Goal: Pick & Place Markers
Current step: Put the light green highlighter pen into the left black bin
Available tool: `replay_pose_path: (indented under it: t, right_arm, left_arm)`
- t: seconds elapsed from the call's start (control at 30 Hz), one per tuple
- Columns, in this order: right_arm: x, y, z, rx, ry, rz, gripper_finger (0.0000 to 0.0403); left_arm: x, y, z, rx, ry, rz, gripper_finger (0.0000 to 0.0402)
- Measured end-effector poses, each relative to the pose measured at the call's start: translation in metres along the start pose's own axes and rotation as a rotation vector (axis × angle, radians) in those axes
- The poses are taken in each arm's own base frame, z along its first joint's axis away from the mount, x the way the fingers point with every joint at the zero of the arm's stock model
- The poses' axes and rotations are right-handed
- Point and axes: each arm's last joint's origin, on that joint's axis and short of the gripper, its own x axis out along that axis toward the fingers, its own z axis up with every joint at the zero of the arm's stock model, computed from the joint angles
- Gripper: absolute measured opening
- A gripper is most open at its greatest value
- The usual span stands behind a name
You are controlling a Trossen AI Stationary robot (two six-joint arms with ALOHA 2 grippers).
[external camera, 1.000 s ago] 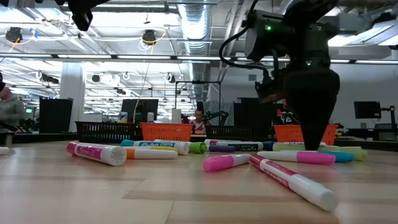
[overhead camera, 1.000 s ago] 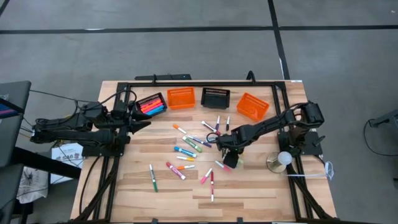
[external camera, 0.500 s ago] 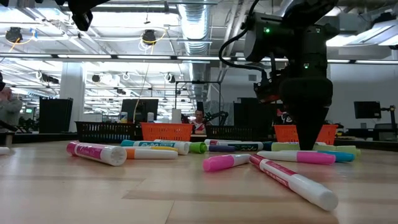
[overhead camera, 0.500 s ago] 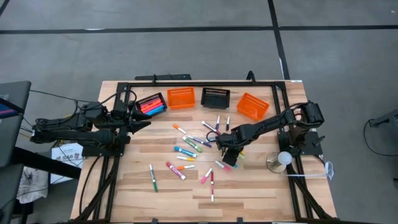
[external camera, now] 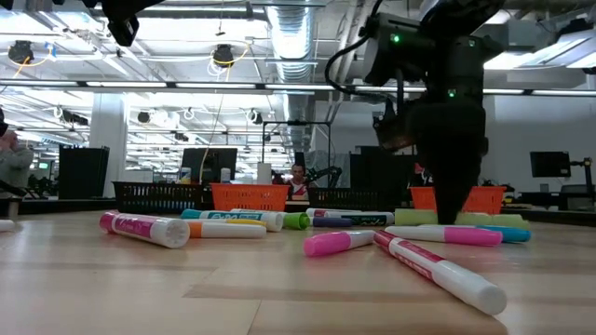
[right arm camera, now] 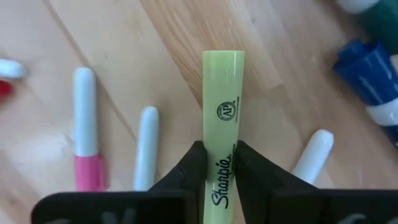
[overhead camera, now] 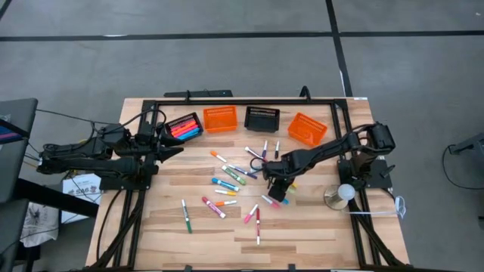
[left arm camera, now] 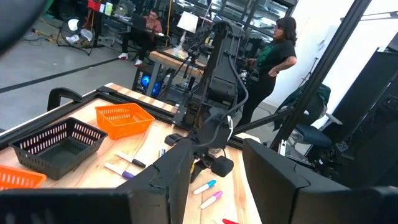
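Several markers [overhead camera: 227, 185] lie scattered on the wooden table's middle. My right gripper [overhead camera: 277, 189] points down among them and is shut on a yellow-green Sharpie marker [right arm camera: 222, 106], which shows in the low view as a pale green bar [external camera: 419, 218] beside the fingers [external camera: 453, 200]. My left gripper [overhead camera: 175, 151] hangs open and level above the table's left side, near a black basket [overhead camera: 184, 127] that holds pink, orange and blue markers. Nothing sits between its fingers [left arm camera: 168, 180]. My right gripper pinches the yellow-green marker's barrel at its printed name [right arm camera: 222, 163] between its two fingers. The fingers come from above, pointing down, and lie across the marker. The marker sits level at table height; whether it is clear of the wood I cannot tell.
Along the far edge stand an orange basket [overhead camera: 220, 118], a black basket [overhead camera: 262, 118] and a tilted orange basket [overhead camera: 307, 128]. A black frame [overhead camera: 242, 101] rims the table. A round white object on a stand [overhead camera: 344, 193] is at the right. People are in the room behind.
My right gripper has shut its fingers on the yellow-green marker and moved slightly with it. The other markers have kept their places.
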Motion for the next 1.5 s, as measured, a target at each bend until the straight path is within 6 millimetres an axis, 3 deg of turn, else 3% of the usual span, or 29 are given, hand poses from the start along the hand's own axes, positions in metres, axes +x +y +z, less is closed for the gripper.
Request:
replay_pose_path:
  t: [0.2,0.4,0.63,0.8,0.97,1.13,1.3,1.5]
  right_arm:
    - [-0.030,-0.003,0.005,0.011,-0.117,0.081,0.0047]
    - [-0.092,-0.009,0.013,-0.010,-0.414,0.268,0.0047]
    - [-0.164,-0.019,0.015,-0.202,-0.798,0.518,0.0047]
    - [-0.193,-0.023,0.014,-0.360,-0.955,0.667,0.0047]
    - [-0.204,-0.019,0.017,-0.525,-0.998,0.836,0.0048]
    - [-0.199,-0.010,0.022,-0.624,-0.978,0.938,0.0048]
    - [-0.188,-0.008,0.029,-0.586,-0.931,0.944,0.0048]
    - [-0.175,-0.014,0.045,-0.447,-0.993,0.814,0.0049]
  left_arm:
    - [0.000,0.000,0.000,0.000,0.000,0.000,0.0145]
    - [0.000,0.000,0.000,0.000,0.000,0.000,0.0145]
    - [0.000,0.000,0.000,0.000,-0.001,0.000,0.0145]
    - [0.000,0.000,0.000,0.000,0.000,-0.001,0.0145]
    - [0.002,0.000,0.000,0.000,0.005,0.001,0.0145]
    - [0.009,0.001,-0.003,0.000,0.038,0.012,0.0145]
    - [0.016,0.001,-0.005,0.000,0.053,0.017,0.0145]
    - [0.022,0.000,-0.001,-0.001,0.015,0.005,0.0145]
